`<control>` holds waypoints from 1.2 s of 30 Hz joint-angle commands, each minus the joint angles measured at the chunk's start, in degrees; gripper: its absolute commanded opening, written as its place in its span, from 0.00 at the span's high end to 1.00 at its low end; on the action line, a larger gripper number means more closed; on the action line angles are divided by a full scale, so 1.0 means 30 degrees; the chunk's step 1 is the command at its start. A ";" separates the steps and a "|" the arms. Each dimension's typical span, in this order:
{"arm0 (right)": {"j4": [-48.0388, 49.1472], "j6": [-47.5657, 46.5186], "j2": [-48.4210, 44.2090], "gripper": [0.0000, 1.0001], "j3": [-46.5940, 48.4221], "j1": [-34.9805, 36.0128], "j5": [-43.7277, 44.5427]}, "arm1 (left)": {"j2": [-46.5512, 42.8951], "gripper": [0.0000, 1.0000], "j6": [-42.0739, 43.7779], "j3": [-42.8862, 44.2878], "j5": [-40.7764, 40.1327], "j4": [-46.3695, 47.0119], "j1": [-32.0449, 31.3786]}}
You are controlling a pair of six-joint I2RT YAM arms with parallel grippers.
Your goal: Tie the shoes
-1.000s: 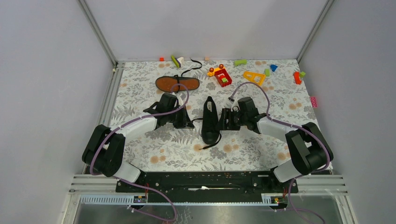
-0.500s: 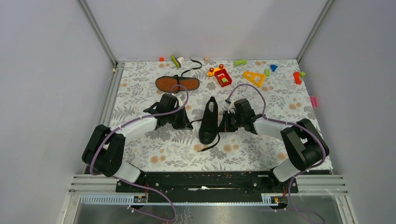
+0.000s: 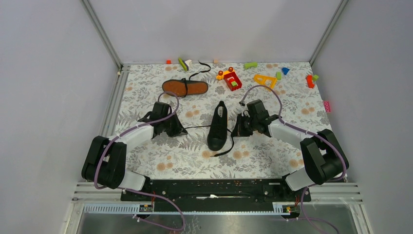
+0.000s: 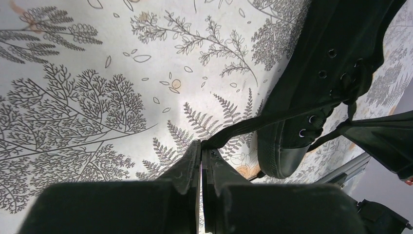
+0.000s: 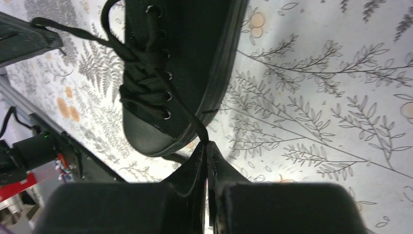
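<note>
One black shoe [image 3: 217, 127] stands upright mid-table, toe toward me. The other shoe [image 3: 185, 87] lies behind it, orange-brown sole up. My left gripper [image 3: 183, 130] is left of the upright shoe, shut on a black lace [image 3: 197, 127] that runs taut to the shoe. In the left wrist view the lace [image 4: 243, 127] leaves the gripper [image 4: 202, 145] toward the shoe [image 4: 321, 68]. My right gripper [image 3: 238, 130] is just right of the shoe, shut on the other lace. The right wrist view shows that lace [image 5: 180, 105] rising from the gripper [image 5: 206, 145] to the eyelets of the shoe [image 5: 190, 44].
Small toy blocks lie along the back edge: a red and yellow one [image 3: 232, 78], a yellow triangle [image 3: 265, 80], a green piece [image 3: 251, 64], a red piece [image 3: 309, 81]. A pink block [image 3: 327, 105] sits at the right edge. A loose lace end [image 3: 219, 152] trails by the toe.
My right gripper has shut on the lace beside the shoe. My left gripper has pulled left, drawing its lace taut. The shoe's toe shifted slightly left.
</note>
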 commanded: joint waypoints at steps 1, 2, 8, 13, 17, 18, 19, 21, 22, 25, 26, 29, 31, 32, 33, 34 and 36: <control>-0.0598 0.0624 -0.0229 0.95 0.1093 -0.0092 -0.2011 | 0.0093 1.00 -0.0286 -0.0546 0.0562 0.1329 -0.0121; -0.0298 0.0860 -0.0168 0.93 0.1089 -0.0110 -0.2565 | 0.0061 1.00 -0.0218 -0.0608 0.0607 0.1351 -0.0321; 0.1528 0.1913 0.0019 0.57 0.0298 -0.0031 -0.3977 | -0.0314 1.00 -0.0456 -0.0746 0.0405 0.1513 -0.1662; 0.2563 0.1218 0.0406 0.41 -0.0591 0.0387 -0.2532 | -0.0805 1.00 -0.0420 -0.0902 0.0374 0.1329 -0.1844; 0.2361 0.0307 0.0962 0.37 -0.0844 0.0844 -0.0810 | -0.0993 1.00 -0.0251 -0.0939 0.0299 0.1001 -0.1844; 0.2207 0.0055 0.1078 0.37 -0.0834 0.1052 -0.0283 | -0.1023 1.00 -0.0211 -0.0961 0.0269 0.0954 -0.1844; 0.1971 -0.0207 0.1158 0.36 -0.0833 0.1298 0.0358 | -0.1078 1.00 -0.0181 -0.0975 0.0226 0.0875 -0.1844; 0.1388 -0.0574 0.1258 0.36 -0.0812 0.1887 0.1652 | -0.1162 1.00 -0.0120 -0.1005 0.0137 0.0776 -0.1844; 0.1136 -0.0696 0.1338 0.37 -0.0783 0.2095 0.2053 | -0.1191 1.00 -0.0118 -0.1050 0.0125 0.0775 -0.1869; 0.0524 -0.0807 0.1725 0.50 -0.0306 0.2517 0.3083 | -0.1216 1.00 -0.0046 -0.1071 0.0152 0.0654 -0.1942; 0.0094 -0.0872 0.1809 0.54 -0.0090 0.2649 0.3547 | -0.1216 1.00 -0.0009 -0.1062 0.0152 0.0562 -0.1999; -0.0417 -0.1233 0.1768 0.67 0.0331 0.2867 0.4398 | -0.1299 1.00 0.0028 -0.1122 0.0135 0.0449 -0.2211; -0.0423 -0.1353 0.1656 0.75 0.0391 0.2886 0.4515 | -0.1385 1.00 0.0029 -0.1192 0.0048 0.0373 -0.2346; -0.0485 -0.1390 0.1608 0.80 0.0477 0.2878 0.4521 | -0.1413 1.00 0.0069 -0.1212 0.0007 0.0297 -0.2368; -0.0570 -0.1446 0.1554 0.87 0.0558 0.2881 0.4430 | -0.1442 1.00 0.0107 -0.1222 -0.0038 0.0228 -0.2418; -0.0643 -0.1468 0.1386 0.95 0.0591 0.2882 0.4217 | -0.1464 1.00 0.0137 -0.1242 -0.0051 0.0205 -0.2469; -0.0632 -0.1311 0.0702 1.00 0.0537 0.2894 0.3550 | -0.1501 1.00 0.0174 -0.1258 -0.0068 0.0131 -0.2606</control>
